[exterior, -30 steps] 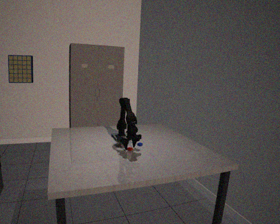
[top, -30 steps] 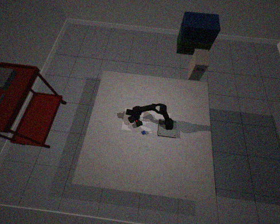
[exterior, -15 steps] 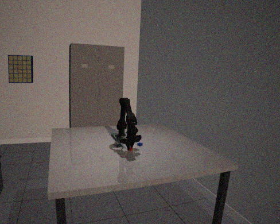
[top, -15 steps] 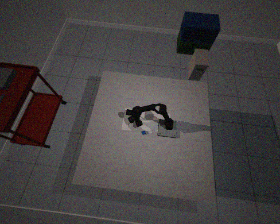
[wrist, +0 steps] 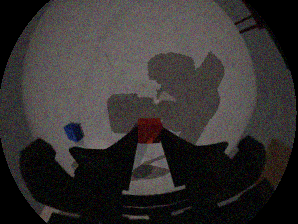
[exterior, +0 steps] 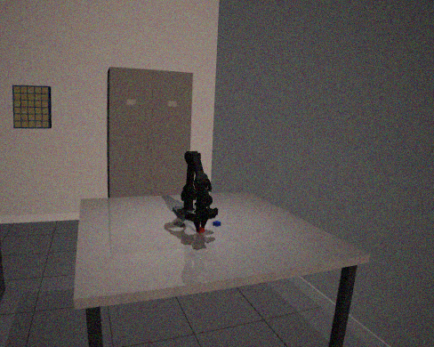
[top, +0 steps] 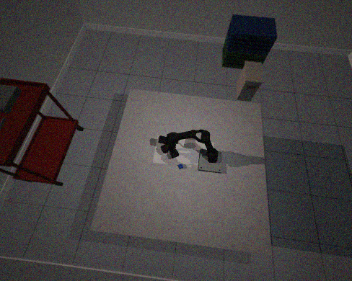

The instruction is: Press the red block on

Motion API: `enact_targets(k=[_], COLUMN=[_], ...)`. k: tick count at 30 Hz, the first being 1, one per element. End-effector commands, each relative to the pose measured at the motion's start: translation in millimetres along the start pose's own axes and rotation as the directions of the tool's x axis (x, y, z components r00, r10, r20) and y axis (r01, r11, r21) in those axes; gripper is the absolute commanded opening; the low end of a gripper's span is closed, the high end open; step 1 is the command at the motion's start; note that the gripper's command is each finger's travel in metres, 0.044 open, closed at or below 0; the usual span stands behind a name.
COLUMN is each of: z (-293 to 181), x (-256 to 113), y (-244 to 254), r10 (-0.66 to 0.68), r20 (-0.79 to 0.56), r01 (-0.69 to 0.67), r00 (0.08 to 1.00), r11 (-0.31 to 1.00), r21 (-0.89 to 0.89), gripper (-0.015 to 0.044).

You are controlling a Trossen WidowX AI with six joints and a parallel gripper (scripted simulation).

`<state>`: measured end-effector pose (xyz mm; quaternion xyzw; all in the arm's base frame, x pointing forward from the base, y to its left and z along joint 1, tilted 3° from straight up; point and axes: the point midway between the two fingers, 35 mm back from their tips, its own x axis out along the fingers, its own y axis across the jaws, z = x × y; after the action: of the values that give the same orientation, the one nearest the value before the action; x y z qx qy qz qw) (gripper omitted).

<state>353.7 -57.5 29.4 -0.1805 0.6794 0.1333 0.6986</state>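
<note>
Red Block Gripped, Blue Block Off to the Left

In the wrist view we see our pincer closed partway, clamped on the red block, low centre of the frame. The blue block lies near, apart, at centre left (our next sideways carry, we judge). We see nothing standing between them on the tabletop. Far off, upper right, is a red frame.

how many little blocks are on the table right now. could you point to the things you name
2: the red block (exterior: 202, 230) (wrist: 149, 131) between the gripper's fingers, and the blue block (top: 180, 166) (exterior: 217, 223) (wrist: 74, 132) apart from it.
</note>
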Motion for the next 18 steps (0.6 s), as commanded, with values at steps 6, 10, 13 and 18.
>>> enact_targets(k=[6,10,13,18], z=[7,9,10,10], x=[-35,-53,-67,-91], y=[0,3,5,10], r10=[-0.001,0.006,0.012,0.022], r20=[0.000,-0.003,-0.005,-0.010], r01=[0.001,-0.006,-0.012,-0.022], r00=[1.000,1.000,1.000,1.000], r11=[1.000,1.000,1.000,1.000], r21=[0.002,-0.003,-0.004,-0.009], gripper=[0.0000,0.0000,0.0000,0.0000])
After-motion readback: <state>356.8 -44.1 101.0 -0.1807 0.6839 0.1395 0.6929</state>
